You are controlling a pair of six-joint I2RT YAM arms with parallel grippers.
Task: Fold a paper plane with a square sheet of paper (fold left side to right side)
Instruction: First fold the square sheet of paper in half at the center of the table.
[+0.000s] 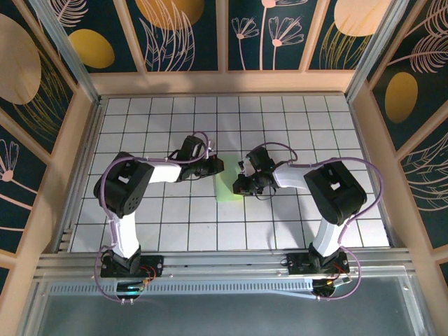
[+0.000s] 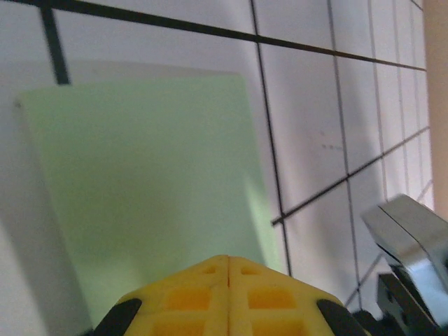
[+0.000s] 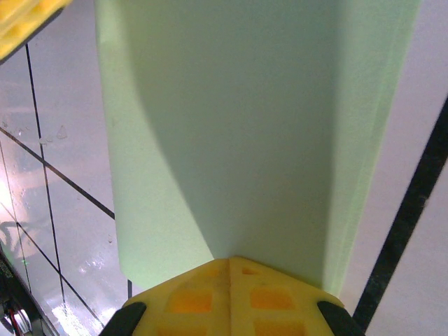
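sheet of paper, folded, L+R jaws shut

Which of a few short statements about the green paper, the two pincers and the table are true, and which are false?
1. The paper is pale green. True.
2. The left pincer stands wide open. False: its yellow tips meet.
3. The paper lies on a white table with black grid lines. True.
4. The paper is crumpled into a ball. False: it lies flat.
5. The right pincer is shut. True.
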